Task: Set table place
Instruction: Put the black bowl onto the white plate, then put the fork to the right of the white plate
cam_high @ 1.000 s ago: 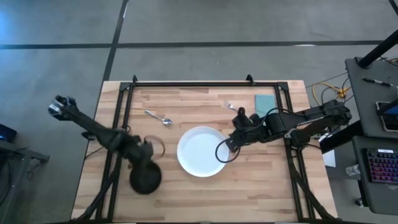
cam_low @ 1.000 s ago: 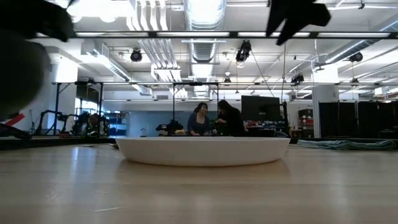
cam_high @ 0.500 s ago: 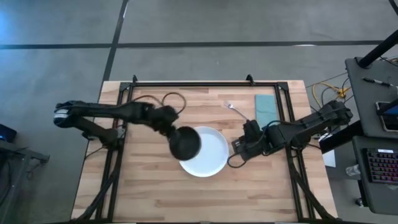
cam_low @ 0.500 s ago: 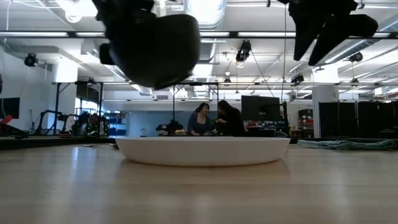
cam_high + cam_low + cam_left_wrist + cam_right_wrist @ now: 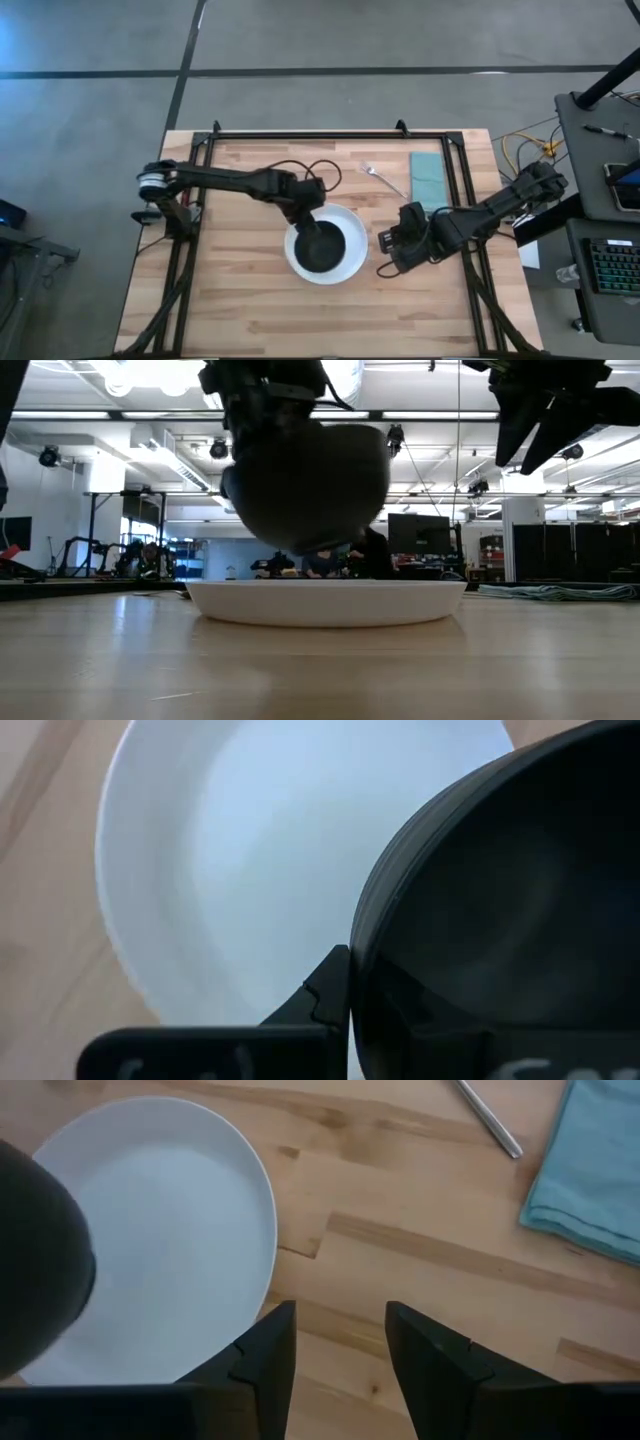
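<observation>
Over the middle of the light wooden plank table (image 5: 240, 300), the left gripper (image 5: 305, 205) holds the small round black bowl (image 5: 322, 245) by its rim. The bowl hangs just above the round white plate (image 5: 352, 262). From the level view across the table, a thin gap shows between the bottom of the bowl (image 5: 305, 485) and the plate (image 5: 325, 603), so they do not touch. From above, the bowl hides most of the plate's middle, and only a white ring peeks out around it. On the left wrist camera, the bowl (image 5: 500, 910) fills much of the picture, and one dark finger (image 5: 320, 995) presses against its outer wall. The other finger is hidden by the bowl.

Just beside the plate, on its right, hangs the right gripper (image 5: 385, 245). Its fingers are spread apart with nothing between them, as its own wrist camera shows (image 5: 335, 1355). That camera also sees the plate's edge (image 5: 250, 1200) and one end of the thin silver fork (image 5: 487, 1118), cut off by the picture's border. The fork (image 5: 383, 178) lies near the table's back edge, next to a folded teal cloth napkin (image 5: 428, 178). The small silver spoon cannot be seen; the left arm may be covering it.
</observation>
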Robot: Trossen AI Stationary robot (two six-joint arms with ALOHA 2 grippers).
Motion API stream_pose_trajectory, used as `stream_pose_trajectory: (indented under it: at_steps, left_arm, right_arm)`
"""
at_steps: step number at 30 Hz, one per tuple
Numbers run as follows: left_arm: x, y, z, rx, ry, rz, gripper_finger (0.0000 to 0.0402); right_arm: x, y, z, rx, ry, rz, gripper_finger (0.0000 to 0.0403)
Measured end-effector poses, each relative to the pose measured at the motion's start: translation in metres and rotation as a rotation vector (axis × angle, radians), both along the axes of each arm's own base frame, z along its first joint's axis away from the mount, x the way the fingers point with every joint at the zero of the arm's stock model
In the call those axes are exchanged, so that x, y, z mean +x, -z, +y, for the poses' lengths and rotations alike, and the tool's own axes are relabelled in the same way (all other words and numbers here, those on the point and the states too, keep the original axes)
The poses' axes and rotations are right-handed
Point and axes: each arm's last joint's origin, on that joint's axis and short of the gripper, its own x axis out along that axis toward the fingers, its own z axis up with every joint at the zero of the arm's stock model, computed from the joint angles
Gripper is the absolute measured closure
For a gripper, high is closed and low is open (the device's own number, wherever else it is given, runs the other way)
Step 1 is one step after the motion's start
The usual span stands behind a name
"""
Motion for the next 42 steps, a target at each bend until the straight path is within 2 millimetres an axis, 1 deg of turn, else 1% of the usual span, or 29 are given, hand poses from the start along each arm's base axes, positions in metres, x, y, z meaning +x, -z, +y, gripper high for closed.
stream_pose_trajectory:
  at_steps: [6, 9, 16, 20, 23, 28, 31, 38, 42]
  left_arm:
    - [0.016, 0.019, 0.001, 0.007, 0.018, 0.041, 0.0402]
    - [0.019, 0.025, 0.003, 0.028, 0.007, 0.069, 0.0402]
    - [0.021, 0.018, 0.009, 0.122, -0.040, 0.050, 0.0402]
    - [0.019, 0.018, 0.014, 0.121, -0.052, 0.058, 0.0402]
    - [0.018, 0.024, 0.013, 0.092, -0.041, 0.080, 0.0402]
    - [0.019, 0.025, 0.012, 0.081, -0.035, 0.072, 0.0399]
    - [0.021, 0.024, 0.013, 0.085, -0.039, 0.056, 0.0385]
    - [0.022, 0.024, 0.013, 0.084, -0.039, 0.045, 0.0333]
    - [0.020, 0.024, 0.013, 0.084, -0.039, 0.058, 0.0315]
  right_arm:
    - [-0.004, 0.005, 0.005, 0.005, 0.011, -0.002, 0.0255]
    - [-0.006, 0.007, 0.006, 0.008, 0.017, -0.005, 0.0254]
    - [-0.008, 0.007, 0.011, 0.005, 0.016, -0.020, 0.0259]
    - [-0.008, 0.007, 0.010, -0.002, 0.014, -0.022, 0.0257]
    - [-0.007, 0.007, 0.010, -0.006, 0.014, -0.025, 0.0257]
    - [-0.008, 0.007, 0.010, -0.007, 0.014, -0.023, 0.0259]
    - [-0.008, 0.008, 0.010, -0.008, 0.014, -0.022, 0.0254]
    - [-0.008, 0.008, 0.010, -0.009, 0.013, -0.021, 0.0247]
    - [-0.008, 0.008, 0.010, -0.009, 0.013, -0.021, 0.0250]
